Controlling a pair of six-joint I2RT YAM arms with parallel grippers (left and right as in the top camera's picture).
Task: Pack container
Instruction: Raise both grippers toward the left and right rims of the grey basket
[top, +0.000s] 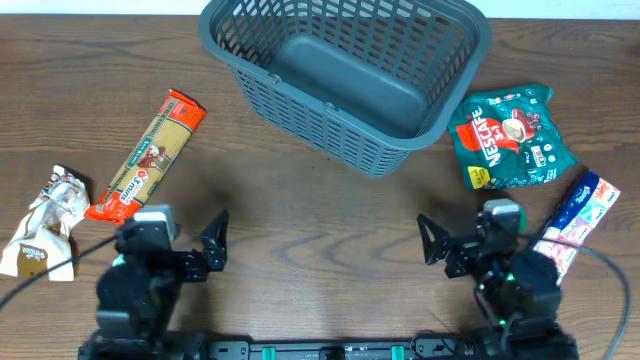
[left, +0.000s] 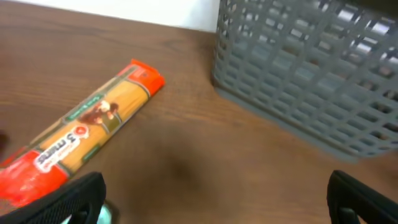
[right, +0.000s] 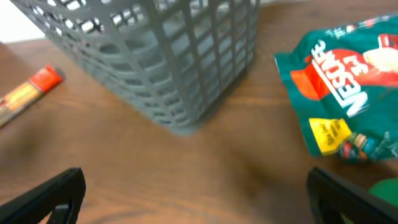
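Starting at the left: left end effector (top: 216, 243), jaws spread wide, nothing held. Container (top: 320, 115), upright on the bench (top: 320, 220) at far centre, ahead of and between both end effectors, well apart from each. Right end effector (top: 428, 243), jaws spread wide, nothing held.

The green coffee packet (top: 512, 138) on the right carries the brand NESCAFÉ in big white letters running up its face, with a large 3 next to the name; the yellow panel in its lower corner has print too fine to read. The long spaghetti packet (left: 81, 140) on the left says "3 mins" in white on its red label. The blue-and-white packet (top: 578, 218) and the crumpled white packet (top: 45, 225) both bear printing, but none of it is legible from here.
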